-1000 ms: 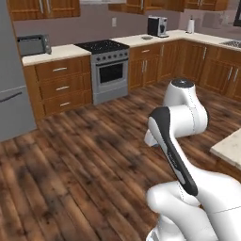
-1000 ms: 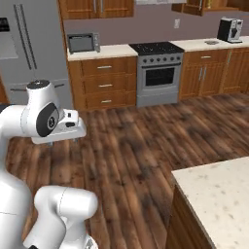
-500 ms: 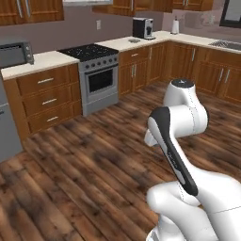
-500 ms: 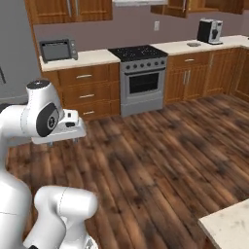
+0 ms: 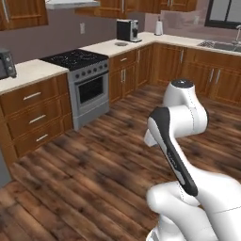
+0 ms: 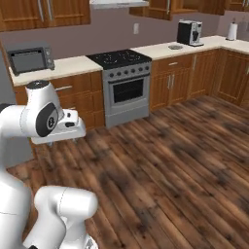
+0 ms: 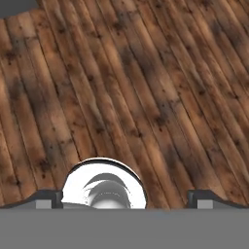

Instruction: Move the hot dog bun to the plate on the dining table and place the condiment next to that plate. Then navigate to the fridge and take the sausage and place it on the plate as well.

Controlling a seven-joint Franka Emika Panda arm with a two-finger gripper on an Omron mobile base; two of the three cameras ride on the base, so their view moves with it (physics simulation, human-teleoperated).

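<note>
Hand pointed down at the wood floor, fingers wide apart w/ nothing between them; only bare planks lay under it. In the base views the arm was folded up close over the base, elbow bent, well short of the stove.

Task things: bun, condiment, plate, sausage couldn't be made out anywhere, so can't tell where they were. A grey slab, poss. the fridge, sat at the left edge of the right base view, left of the stove and past the toaster oven; too cropped to be sure.

Landmark = stove, steel front w/ black top, oven door shut. Between arm and stove: open wood floor. Left of the stove: wood drawers under a pale counter, w/ a toaster oven on top. Right of the stove: more wood cabinets under the same pale counter, carrying a black coffee machine w/ a small flat dish-like thing just beside it, too small to name. Further right of the stove, at the corner, a white paper towel roll stood upright. Past the corner the counter ran on to a sink under a dark window. Above the stove: range hood and wood wall cabinets.
</note>
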